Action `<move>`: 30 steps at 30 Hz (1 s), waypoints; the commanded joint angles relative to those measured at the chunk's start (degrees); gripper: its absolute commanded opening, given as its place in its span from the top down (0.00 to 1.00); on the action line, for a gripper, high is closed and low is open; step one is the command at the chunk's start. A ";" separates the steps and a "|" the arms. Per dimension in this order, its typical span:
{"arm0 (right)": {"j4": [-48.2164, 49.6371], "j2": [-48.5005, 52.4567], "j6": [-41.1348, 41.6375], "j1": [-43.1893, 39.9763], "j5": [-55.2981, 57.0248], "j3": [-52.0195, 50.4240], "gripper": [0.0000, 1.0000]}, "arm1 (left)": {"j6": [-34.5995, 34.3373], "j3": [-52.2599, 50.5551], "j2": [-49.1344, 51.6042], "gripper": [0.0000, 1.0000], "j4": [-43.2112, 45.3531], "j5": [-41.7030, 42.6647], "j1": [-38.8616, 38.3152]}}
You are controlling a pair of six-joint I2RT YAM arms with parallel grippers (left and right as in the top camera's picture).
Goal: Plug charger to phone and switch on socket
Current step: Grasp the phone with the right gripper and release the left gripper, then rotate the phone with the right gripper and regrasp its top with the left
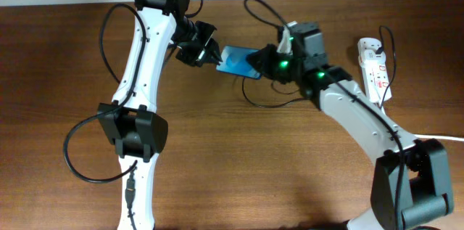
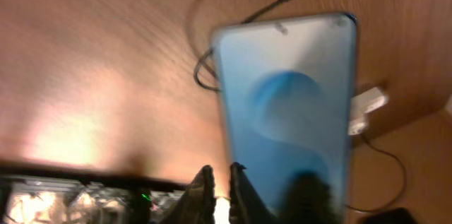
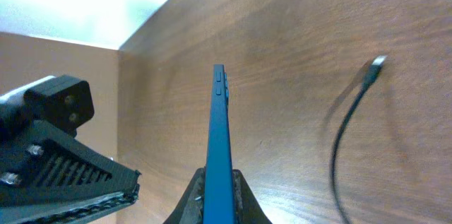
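The slim blue-framed smartphone (image 3: 219,125) with a blue screen is pinched edge-on across its faces by the right gripper (image 3: 219,185), apparently lifted above the brown wooden table (image 3: 296,26). I judge it light, rigid and slick, so hold the flat faces and leave the port end free. The thin black charger cable (image 3: 346,132) lies limp nearby. The left gripper (image 1: 209,54) hovers at the smartphone's far end, and I cannot tell whether it grips.

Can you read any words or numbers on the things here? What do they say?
No text can be read in any view.
phone: the blue screen is blurred, and no letters show.
socket: it has red marks, but they are too small to read.
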 commanded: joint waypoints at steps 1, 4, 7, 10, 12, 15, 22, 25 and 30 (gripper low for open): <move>0.66 -0.46 -5.05 -5.22 -10.36 1.01 0.96 | 24.46 0.57 -1.81 0.79 0.66 -5.92 -0.15; -0.07 -1.92 -6.60 -8.90 -16.35 1.01 0.96 | 41.99 0.57 -1.81 0.84 1.62 -7.63 -0.15; -9.14 -6.93 -11.98 -10.36 -14.23 1.01 0.96 | 46.14 0.59 -2.19 0.77 -0.24 -14.38 -0.04; -16.46 -14.08 -15.54 -11.41 -11.41 1.01 0.96 | 46.93 0.59 -4.57 0.71 -0.15 -14.49 -0.11; -21.03 -17.92 -17.44 -12.04 -10.84 1.01 0.96 | 46.90 0.59 -7.10 0.71 -0.22 -16.61 -0.11; -27.10 -24.79 -19.21 -12.57 -10.43 -1.11 0.96 | 46.90 0.59 -14.62 0.70 -0.22 -17.16 -0.11; -25.07 -38.77 -18.38 -17.09 -9.64 -16.24 0.96 | 46.86 -4.48 -28.15 0.69 -0.22 -13.05 -0.11; -19.61 -38.95 -16.50 -17.00 -12.63 -19.82 0.96 | 46.73 -16.44 -31.91 0.69 -0.17 -12.87 -0.11; -16.74 -38.93 -14.64 -16.94 -13.44 -22.36 0.96 | 47.15 -36.79 -38.23 0.68 9.79 -11.28 -0.11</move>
